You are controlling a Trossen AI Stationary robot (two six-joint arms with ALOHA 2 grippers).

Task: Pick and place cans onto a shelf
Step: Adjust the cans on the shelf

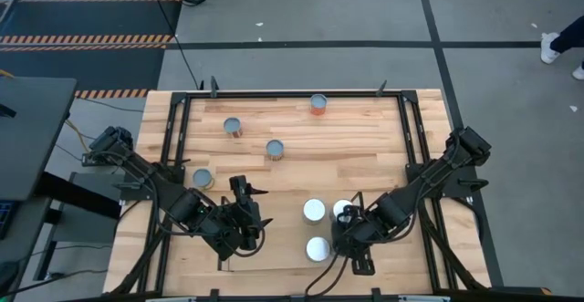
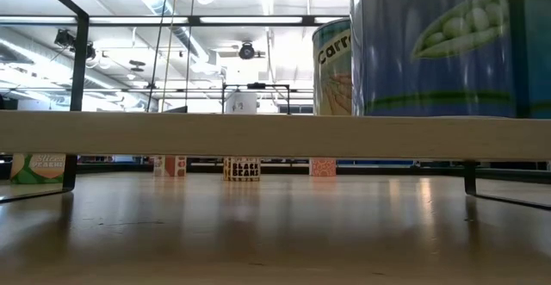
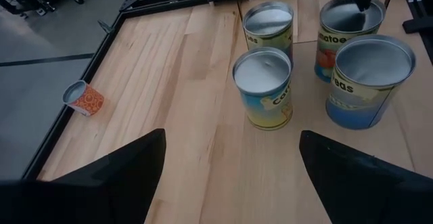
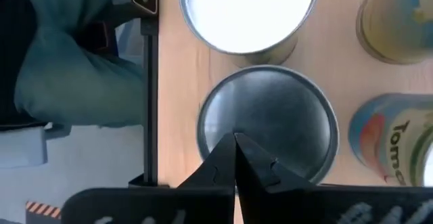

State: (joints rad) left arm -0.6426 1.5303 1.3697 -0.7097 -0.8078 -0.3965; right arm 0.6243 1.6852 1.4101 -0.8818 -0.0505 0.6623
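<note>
Several cans stand close together near the table's front middle: white-topped ones (image 1: 314,211) (image 1: 318,247) and a grey-topped can (image 4: 267,126). They stand on the shelf's light wood board (image 2: 172,134); a peas can (image 2: 439,44) and a carrots can (image 2: 331,65) show on it. My right gripper (image 4: 235,146) is shut, its tips over the grey top. My left gripper (image 1: 239,213) is open and empty to the left of the group. Loose cans stand farther back (image 1: 234,127) (image 1: 275,149) (image 1: 203,178). An orange one (image 3: 84,99) lies at the far edge. My right gripper's shut fingertips (image 4: 254,163) point down over the grey can's top (image 4: 284,109), near its rim. I cannot tell whether they touch it. The can stands upright on the wood.
The large black frame (image 1: 178,129) edges the table. A thin dark shelf rail (image 4: 150,82) runs beside the grouped cans. Bare wood lies between the loose cans and the group (image 1: 365,147). A person's shoe (image 1: 550,48) shows on the floor beyond the far right corner.
</note>
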